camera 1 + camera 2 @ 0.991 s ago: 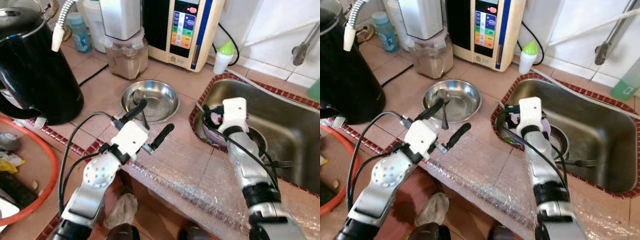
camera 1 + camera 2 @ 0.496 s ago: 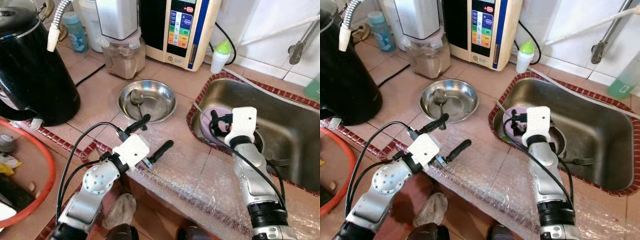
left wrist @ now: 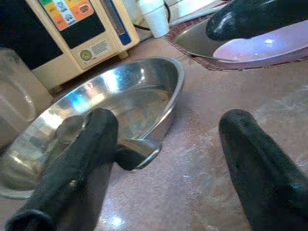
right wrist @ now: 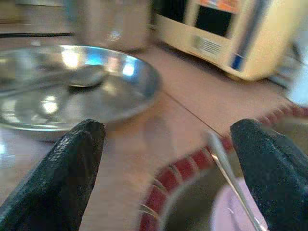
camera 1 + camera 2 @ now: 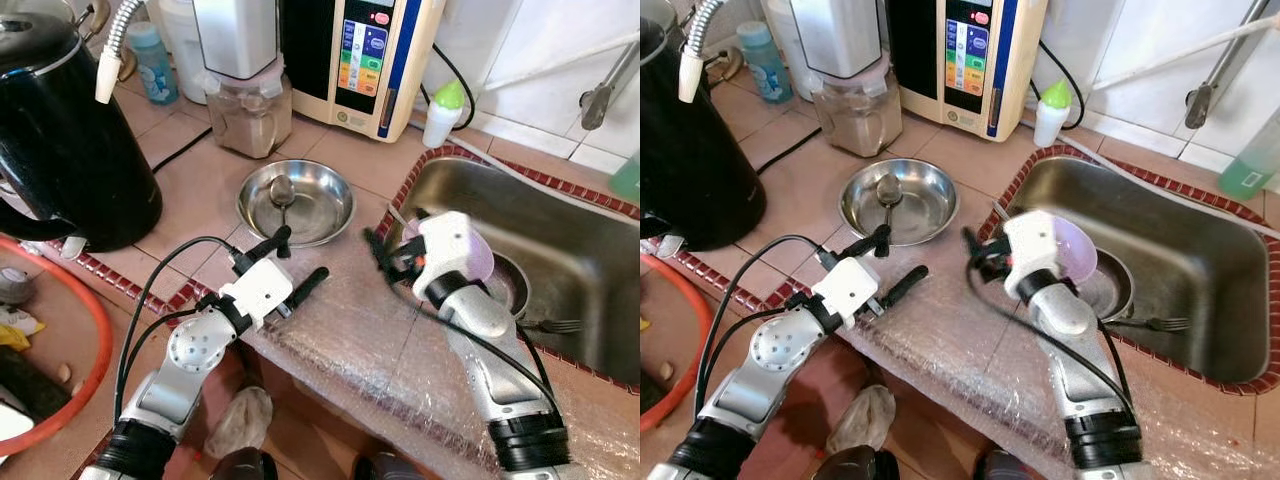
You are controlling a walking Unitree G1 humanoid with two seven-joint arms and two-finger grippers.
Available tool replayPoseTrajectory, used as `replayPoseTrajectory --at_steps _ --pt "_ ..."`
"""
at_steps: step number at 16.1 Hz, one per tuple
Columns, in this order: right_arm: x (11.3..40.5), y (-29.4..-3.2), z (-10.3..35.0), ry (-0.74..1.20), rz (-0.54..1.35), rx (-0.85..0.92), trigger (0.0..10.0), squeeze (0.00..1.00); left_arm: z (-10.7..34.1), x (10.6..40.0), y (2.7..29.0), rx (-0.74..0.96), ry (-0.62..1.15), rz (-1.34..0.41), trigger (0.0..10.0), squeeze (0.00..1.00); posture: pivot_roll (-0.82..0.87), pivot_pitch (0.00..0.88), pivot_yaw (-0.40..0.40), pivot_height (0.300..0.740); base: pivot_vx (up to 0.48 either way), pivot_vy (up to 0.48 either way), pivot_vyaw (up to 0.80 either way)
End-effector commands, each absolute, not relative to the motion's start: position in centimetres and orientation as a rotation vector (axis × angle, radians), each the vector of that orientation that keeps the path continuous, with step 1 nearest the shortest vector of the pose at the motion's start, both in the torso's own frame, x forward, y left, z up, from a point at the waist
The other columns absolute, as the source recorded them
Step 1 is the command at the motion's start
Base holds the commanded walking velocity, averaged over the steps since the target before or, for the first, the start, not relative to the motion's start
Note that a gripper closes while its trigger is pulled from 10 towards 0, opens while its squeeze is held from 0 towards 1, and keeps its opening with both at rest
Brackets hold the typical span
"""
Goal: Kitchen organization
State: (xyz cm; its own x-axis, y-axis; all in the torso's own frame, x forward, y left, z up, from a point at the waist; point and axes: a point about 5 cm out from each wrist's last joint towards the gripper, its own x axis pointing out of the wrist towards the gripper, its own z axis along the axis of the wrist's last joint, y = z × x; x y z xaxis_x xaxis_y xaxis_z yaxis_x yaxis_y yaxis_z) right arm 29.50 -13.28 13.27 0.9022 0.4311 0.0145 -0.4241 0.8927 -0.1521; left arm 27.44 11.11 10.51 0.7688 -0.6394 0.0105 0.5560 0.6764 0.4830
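A steel bowl (image 5: 300,205) with a spoon (image 5: 283,192) in it sits on the tiled counter, left of the sink (image 5: 570,235). A lilac plate (image 5: 472,250) lies in the sink near its left wall, and a fork (image 5: 552,326) rests by a metal bowl there. My left gripper (image 5: 303,252) hovers open just in front of the bowl (image 3: 120,96), holding nothing. Over the sink's left rim my right gripper (image 5: 973,255) points toward the bowl (image 4: 72,86), open and empty. The plate (image 4: 233,211) sits just behind its fingers, and a thin utensil handle (image 4: 226,163) leans on the rim.
A black kettle (image 5: 60,130) stands at the left. A blender jar (image 5: 250,110), a water purifier (image 5: 375,55) and a green-capped bottle (image 5: 443,110) line the back. Bubble wrap (image 5: 400,360) covers the counter's front edge. An orange basin (image 5: 70,350) sits lower left.
My right gripper has swung left from over the plate in the sink to the sink's left rim, now pointing at the bowl. The left gripper has stayed by the bowl.
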Motion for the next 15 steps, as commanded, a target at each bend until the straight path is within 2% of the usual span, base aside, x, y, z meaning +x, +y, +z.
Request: replayPoseTrajectory --at_steps 1,7,15 --pt "29.4 -13.5 13.5 -0.044 0.469 -0.155 10.0 0.0 10.3 27.5 11.3 0.488 -0.18 -0.677 0.0 0.0 -0.01 0.066 -0.025 0.74 0.0 0.0 0.0" --pt "29.3 -13.6 13.6 -0.009 0.586 -0.161 10.0 0.0 10.5 27.4 11.5 0.482 -0.2 -0.668 0.0 0.0 -0.01 0.069 -0.024 0.74 0.0 0.0 0.0" --pt "29.3 -12.9 13.3 0.003 0.6 -0.174 10.0 0.0 11.6 26.8 10.6 0.443 -0.285 -0.678 0.0 0.0 0.0 0.07 -0.031 0.74 0.0 0.0 0.0"
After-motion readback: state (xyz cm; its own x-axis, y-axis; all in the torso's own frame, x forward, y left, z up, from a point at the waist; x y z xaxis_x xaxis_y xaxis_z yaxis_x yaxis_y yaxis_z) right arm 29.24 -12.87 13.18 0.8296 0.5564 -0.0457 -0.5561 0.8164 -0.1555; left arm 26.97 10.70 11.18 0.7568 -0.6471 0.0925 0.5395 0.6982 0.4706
